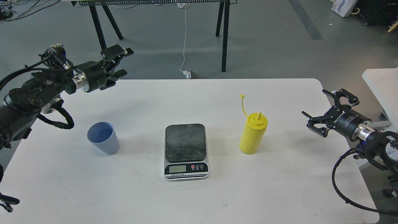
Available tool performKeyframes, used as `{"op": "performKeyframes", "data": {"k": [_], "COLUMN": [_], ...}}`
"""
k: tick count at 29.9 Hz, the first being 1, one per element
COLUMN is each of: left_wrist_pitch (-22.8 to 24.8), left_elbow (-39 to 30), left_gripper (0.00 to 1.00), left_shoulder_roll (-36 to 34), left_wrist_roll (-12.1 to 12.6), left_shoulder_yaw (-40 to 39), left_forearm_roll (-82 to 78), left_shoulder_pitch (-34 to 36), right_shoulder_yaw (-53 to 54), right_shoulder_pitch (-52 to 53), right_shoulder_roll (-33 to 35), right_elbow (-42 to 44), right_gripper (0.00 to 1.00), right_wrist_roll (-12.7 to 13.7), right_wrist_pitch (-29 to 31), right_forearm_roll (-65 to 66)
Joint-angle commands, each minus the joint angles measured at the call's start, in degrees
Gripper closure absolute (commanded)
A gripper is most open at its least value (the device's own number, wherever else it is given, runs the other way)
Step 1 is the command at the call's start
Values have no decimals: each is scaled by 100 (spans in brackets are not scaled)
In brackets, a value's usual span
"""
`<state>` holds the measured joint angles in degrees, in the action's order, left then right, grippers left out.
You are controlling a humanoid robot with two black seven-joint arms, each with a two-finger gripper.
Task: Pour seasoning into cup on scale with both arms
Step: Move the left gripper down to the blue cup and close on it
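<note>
The light blue cup [103,137] stands upright on the white table [199,199], left of the scale [186,151]. Nothing rests on the scale's dark plate. The yellow seasoning bottle [253,133] stands upright to the right of the scale, its cap strap sticking up. My left gripper [122,63] hovers open above the table's far left edge, well behind the cup. At the table's right edge my right gripper [317,109] is open and empty, to the right of the bottle and apart from it.
A second white table [382,84] stands at the right. Black table legs [224,34] and a white cable with a plug [186,73] are on the floor behind the table. A cardboard box [343,7] lies at the far right.
</note>
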<state>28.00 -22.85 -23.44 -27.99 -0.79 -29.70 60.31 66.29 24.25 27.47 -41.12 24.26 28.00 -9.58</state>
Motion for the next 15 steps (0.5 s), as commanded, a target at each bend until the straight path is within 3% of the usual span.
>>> {"op": "performKeyframes", "data": {"k": [1,15], "left_wrist_pitch": [0,0], "left_elbow": [8,403], "left_gripper": [0,0], "left_shoulder_roll": [33,94], "left_wrist_roll": [-1,-1], "left_shoulder_yaw": [-271,-457], "left_forearm_roll": [34,201], "left_shoulder_pitch": [-19,7], "right_shoulder_yaw": [-11,-2], "right_shoulder_pitch": [1,9], "right_shoulder_roll": [21,-40], "right_elbow": [7,-2], "right_gripper": [2,2], "right_wrist_roll": [0,0], "right_wrist_pitch": [0,0], "right_forearm_roll": [0,0]}}
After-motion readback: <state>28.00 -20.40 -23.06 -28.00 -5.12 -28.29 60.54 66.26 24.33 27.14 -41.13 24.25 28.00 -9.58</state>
